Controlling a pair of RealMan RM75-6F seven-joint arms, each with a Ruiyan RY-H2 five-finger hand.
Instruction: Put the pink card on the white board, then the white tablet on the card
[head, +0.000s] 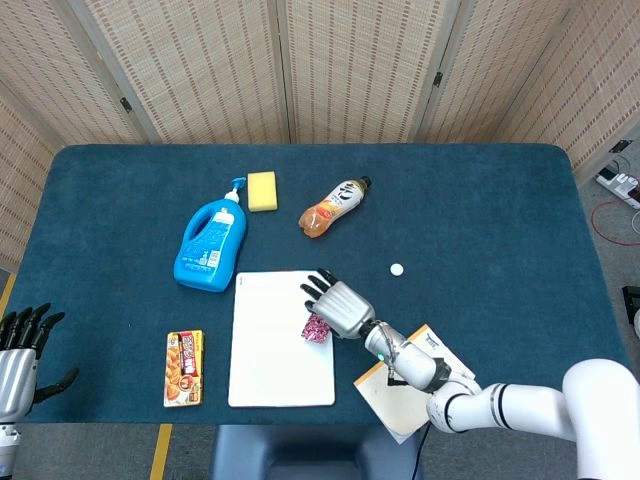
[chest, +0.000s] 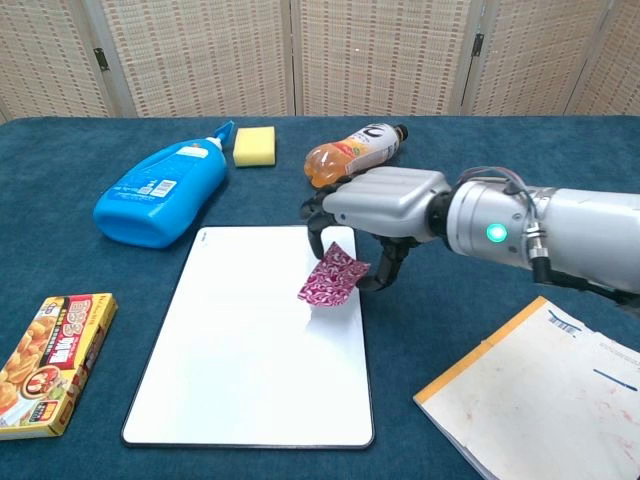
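My right hand (head: 341, 305) (chest: 378, 205) holds the pink patterned card (head: 316, 327) (chest: 332, 277) tilted just above the right edge of the white board (head: 275, 350) (chest: 240, 350). The board lies flat at the table's front centre. The small round white tablet (head: 397, 269) rests on the blue cloth right of the board; the chest view does not show it. My left hand (head: 22, 345) stays at the far left table edge with its fingers spread and nothing in it.
A blue detergent bottle (head: 211, 243), a yellow sponge (head: 262, 190) and an orange drink bottle (head: 334, 207) lie behind the board. A curry box (head: 183, 367) sits left of it. A white paper pad with a tan edge (head: 415, 385) (chest: 540, 395) lies at the front right.
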